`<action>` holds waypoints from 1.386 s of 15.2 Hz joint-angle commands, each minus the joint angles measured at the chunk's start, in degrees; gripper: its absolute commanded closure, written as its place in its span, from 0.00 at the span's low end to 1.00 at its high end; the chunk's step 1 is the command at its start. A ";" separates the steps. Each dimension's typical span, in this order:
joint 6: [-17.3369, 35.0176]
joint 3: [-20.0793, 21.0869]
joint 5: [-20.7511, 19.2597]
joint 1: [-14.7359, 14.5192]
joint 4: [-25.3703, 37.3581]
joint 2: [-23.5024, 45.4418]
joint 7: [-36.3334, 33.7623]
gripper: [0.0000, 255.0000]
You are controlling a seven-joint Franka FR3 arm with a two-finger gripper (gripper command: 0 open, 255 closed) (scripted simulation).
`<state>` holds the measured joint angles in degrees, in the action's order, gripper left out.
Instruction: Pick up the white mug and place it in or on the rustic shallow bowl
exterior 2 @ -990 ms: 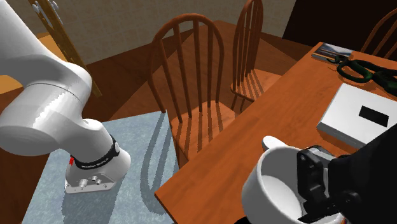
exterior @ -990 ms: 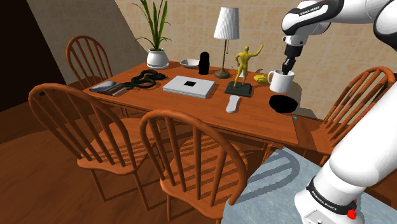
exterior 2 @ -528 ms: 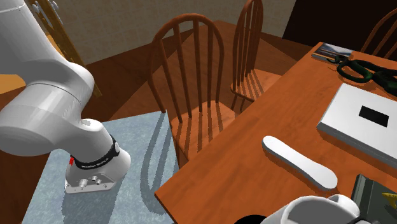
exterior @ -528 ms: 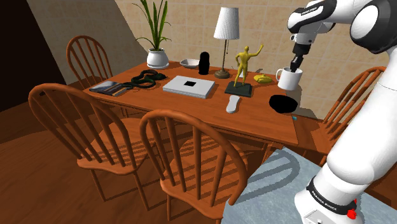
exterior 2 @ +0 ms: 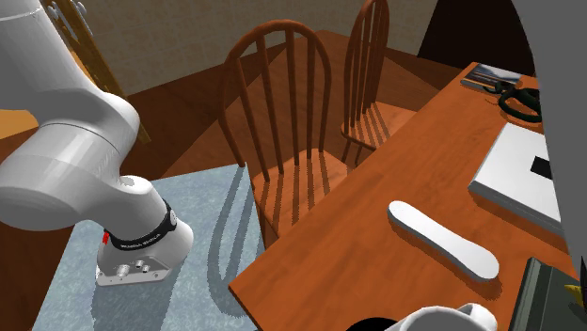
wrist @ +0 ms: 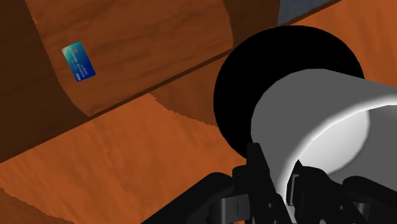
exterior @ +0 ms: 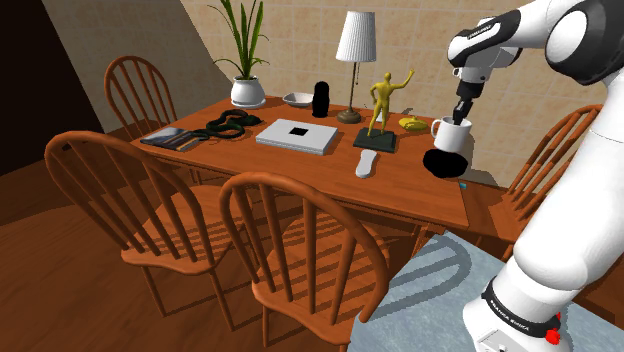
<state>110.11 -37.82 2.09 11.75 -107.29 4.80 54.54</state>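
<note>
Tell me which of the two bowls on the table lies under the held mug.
The black bowl, just beneath the white mug in the gripper; the white bowl sits far off beside the potted plant.

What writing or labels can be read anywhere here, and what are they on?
Nothing reads clearly.
Black band at the arm's foot: white lettering, too small to read.
Black patch on the arm's upper link: white lettering, too small to read.
Blue card: fine print, too small to read.
The white mug: no print visible.
</note>
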 commanded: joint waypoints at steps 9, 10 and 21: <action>6.12 0.12 1.65 0.36 -4.28 2.29 1.07 1.00; 6.12 0.12 1.66 0.36 -4.28 2.29 1.07 1.00; 6.12 0.13 1.66 0.36 -4.28 2.29 1.07 0.00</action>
<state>116.24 -37.70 3.74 12.11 -111.57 7.09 55.61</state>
